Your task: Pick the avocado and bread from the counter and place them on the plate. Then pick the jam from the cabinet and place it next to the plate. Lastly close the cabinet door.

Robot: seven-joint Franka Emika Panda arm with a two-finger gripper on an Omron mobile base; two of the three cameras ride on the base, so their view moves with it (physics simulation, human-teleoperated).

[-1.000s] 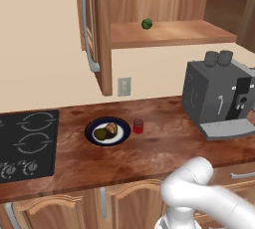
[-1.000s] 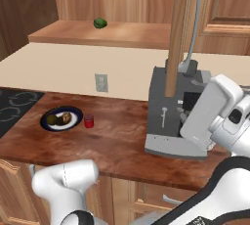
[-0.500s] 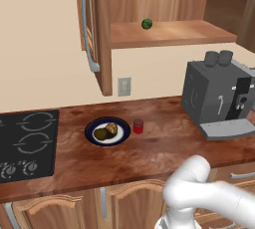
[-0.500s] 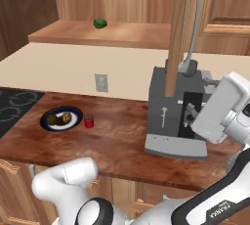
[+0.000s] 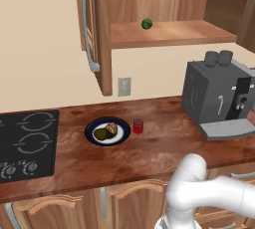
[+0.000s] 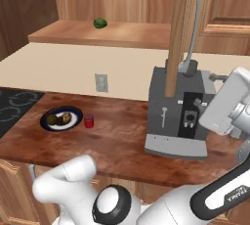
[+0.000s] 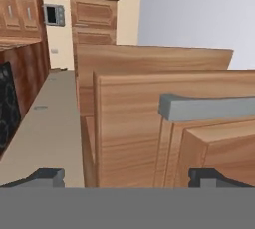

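On the counter [image 5: 149, 156] the blue-rimmed plate [image 5: 123, 132] holds the dark avocado [image 5: 101, 134] and the tan bread [image 5: 111, 129]. The red jam [image 5: 138, 126] stands just right of the plate, close to its rim. The cabinet [image 5: 164, 31] is open, its door [image 5: 103, 34] swung out with the silver handle [image 5: 88, 29] facing left. In the hand view my gripper [image 7: 127, 177] is open, its fingertips [image 7: 47, 175] far apart, facing the door's edge and grey handle [image 7: 206, 107]. My hand's white body [image 6: 225, 102] hangs right of the coffee machine.
A green ball [image 5: 146, 24] lies on the cabinet shelf. A grey coffee machine [image 5: 219, 98] stands on the counter at the right, under the shelf. The black stovetop [image 5: 27, 143] is at the left. A wall socket [image 5: 124, 86] sits behind the plate.
My hand has shifted a little to the right and up beside the coffee machine. Plate, food and jam have not moved.
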